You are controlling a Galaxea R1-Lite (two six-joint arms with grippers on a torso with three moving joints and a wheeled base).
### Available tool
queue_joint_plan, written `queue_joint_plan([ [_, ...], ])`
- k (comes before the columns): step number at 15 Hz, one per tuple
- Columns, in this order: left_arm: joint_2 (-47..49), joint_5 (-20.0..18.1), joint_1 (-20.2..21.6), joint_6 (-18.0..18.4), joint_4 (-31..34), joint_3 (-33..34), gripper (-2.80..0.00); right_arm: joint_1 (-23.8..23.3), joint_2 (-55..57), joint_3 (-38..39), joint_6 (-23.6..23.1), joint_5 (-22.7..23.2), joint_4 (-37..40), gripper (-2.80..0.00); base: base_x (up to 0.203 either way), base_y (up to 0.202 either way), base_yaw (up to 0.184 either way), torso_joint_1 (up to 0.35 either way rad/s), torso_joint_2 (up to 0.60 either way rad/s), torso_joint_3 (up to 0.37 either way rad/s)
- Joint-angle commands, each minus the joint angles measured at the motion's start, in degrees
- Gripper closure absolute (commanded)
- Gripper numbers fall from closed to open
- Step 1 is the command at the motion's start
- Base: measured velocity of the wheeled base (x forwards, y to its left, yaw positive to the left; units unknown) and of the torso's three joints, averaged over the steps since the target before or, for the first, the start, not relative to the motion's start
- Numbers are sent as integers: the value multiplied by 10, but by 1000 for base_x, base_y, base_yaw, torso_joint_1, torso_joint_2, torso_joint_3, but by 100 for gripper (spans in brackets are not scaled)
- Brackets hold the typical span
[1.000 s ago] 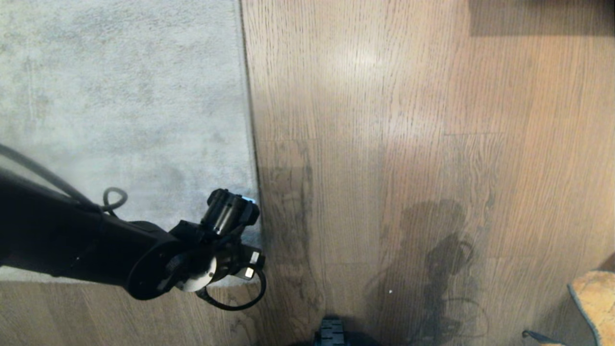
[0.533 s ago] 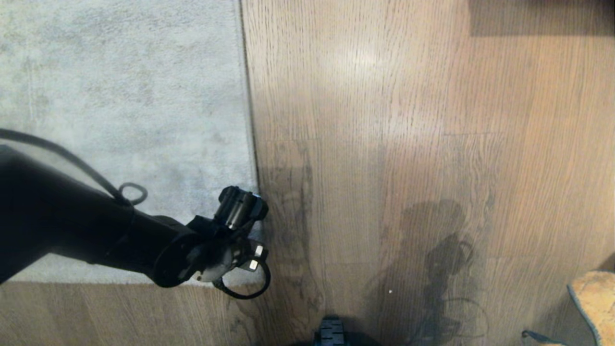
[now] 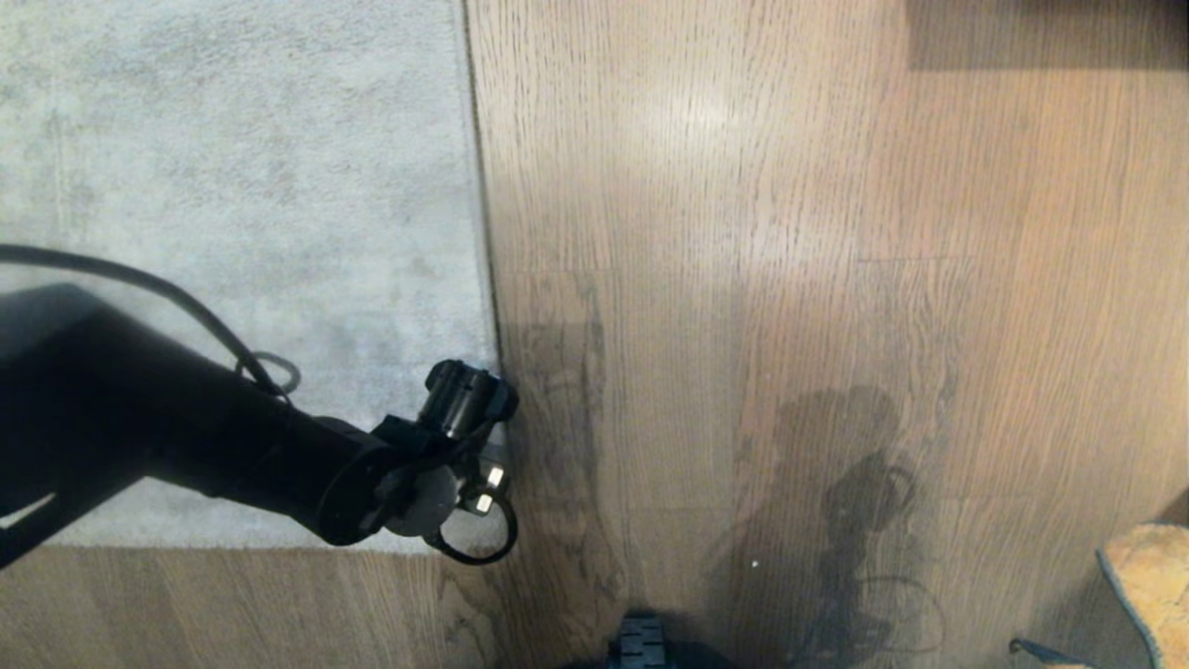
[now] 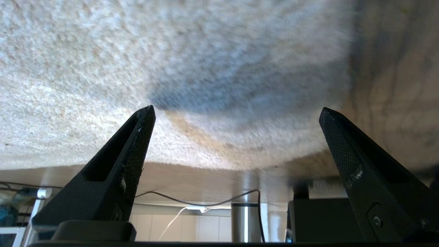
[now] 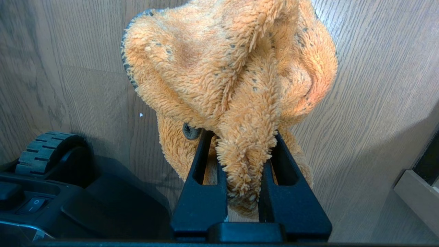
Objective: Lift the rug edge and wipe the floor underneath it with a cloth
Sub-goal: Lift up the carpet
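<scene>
Brown wood-grain planks of the floor fill most of the head view, streaked with dark grain and shadowed toward the near side. A pale grey rug covers the far-left part, and the rug edge runs straight away from the robot, lying flat on the planks.

From the left, the black left arm reaches across the rug's near corner, with the left claw at that corner, just over the border where rug meets floor. Seen from the left wrist, its two dark fingers stand spread wide apart, released, with the rug's pile and its corner between them and nothing gripped.

On the robot's right, the right claw is clenched on the cloth, an orange-yellow fuzzy rag with small dark flecks. A fold of it is pinched between the fingers while the rest bunches out beyond the tips, above bare floor beside the robot's black base. A corner of the cloth shows at the head view's lower right edge.
</scene>
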Motion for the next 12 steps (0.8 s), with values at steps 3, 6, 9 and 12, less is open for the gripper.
queue_joint_plan([
  [3,16,11,9,6,-24,0,-280,1,1,0,0,0,0,0,0,0,0,0,0,0],
  [6,16,11,8,5,-25,-9,-280,0,1,0,-1,0,0,0,0,0,0,0,0,0],
  [9,18,8,0,4,-23,-23,-280,1,1,0,-1,1,0,0,0,0,0,0,0,0],
  [12,18,8,-12,2,-10,-39,-280,1,1,0,-1,1,0,0,0,0,0,0,0,0],
])
